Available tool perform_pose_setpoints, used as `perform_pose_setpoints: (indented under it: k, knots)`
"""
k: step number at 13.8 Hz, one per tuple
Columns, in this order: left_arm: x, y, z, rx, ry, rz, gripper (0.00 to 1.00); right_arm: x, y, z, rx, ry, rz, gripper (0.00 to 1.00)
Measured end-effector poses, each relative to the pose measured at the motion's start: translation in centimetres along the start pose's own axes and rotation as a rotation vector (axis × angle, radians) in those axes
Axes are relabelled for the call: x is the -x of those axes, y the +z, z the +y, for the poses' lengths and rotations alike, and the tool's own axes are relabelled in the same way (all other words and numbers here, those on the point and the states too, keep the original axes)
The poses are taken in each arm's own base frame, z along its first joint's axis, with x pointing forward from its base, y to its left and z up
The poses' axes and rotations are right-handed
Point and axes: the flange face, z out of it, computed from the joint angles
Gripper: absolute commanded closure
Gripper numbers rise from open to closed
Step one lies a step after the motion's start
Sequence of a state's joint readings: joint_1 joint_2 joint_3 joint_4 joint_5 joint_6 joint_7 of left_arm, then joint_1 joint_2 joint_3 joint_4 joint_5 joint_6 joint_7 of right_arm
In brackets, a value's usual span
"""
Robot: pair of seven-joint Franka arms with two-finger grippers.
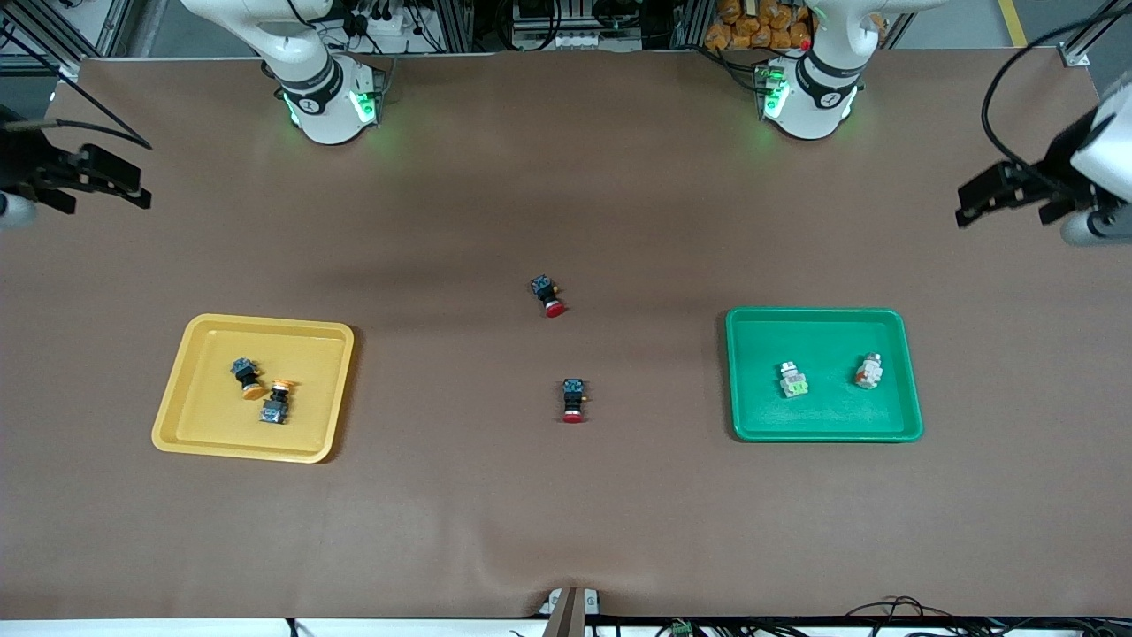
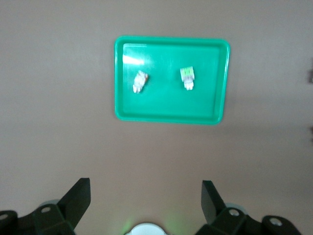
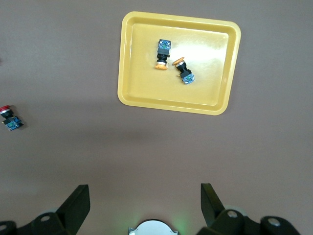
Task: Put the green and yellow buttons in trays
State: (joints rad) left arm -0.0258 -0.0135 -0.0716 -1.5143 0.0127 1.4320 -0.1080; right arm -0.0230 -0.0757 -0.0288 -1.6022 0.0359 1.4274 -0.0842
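Observation:
The yellow tray (image 1: pixel 203 416) lies toward the right arm's end and holds two black-bodied buttons with orange-yellow caps (image 1: pixel 248 378) (image 1: pixel 277 402). They also show in the right wrist view (image 3: pixel 163 54) (image 3: pixel 183 70) on the yellow tray (image 3: pixel 210 88). The green tray (image 1: pixel 827 411) lies toward the left arm's end and holds a green-marked whitish button (image 1: pixel 793 380) and an orange-red-marked one (image 1: pixel 869 372). In the left wrist view the green tray (image 2: pixel 171 110) holds both (image 2: pixel 187 77) (image 2: pixel 140 82). My left gripper (image 2: pixel 145 196) and right gripper (image 3: pixel 144 198) are open, empty, and held high over the table ends.
Two black-bodied switches with red caps lie on the brown table between the trays, one (image 1: pixel 548 295) farther from the front camera than the other (image 1: pixel 573 400). One shows at the edge of the right wrist view (image 3: pixel 10 119).

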Motion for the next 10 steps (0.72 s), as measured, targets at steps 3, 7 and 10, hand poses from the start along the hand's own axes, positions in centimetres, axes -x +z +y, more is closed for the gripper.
perform_pose_setpoints:
  k: [3, 7, 10]
  knots:
    - [1.5, -0.4, 0.5, -0.002, 0.012, -0.012, 0.0, 0.3, -1.1, 1.3, -0.001, 0.029, 0.017, 0.0]
    - [2.9, -0.8, -0.3, 0.001, 0.002, -0.009, 0.0, 1.1, -1.4, 6.2, -0.088, 0.116, 0.032, 0.0]
    - [3.5, -1.0, -0.1, 0.001, 0.007, -0.005, 0.0, 1.0, -1.1, 6.0, -0.099, 0.107, 0.023, 0.0]
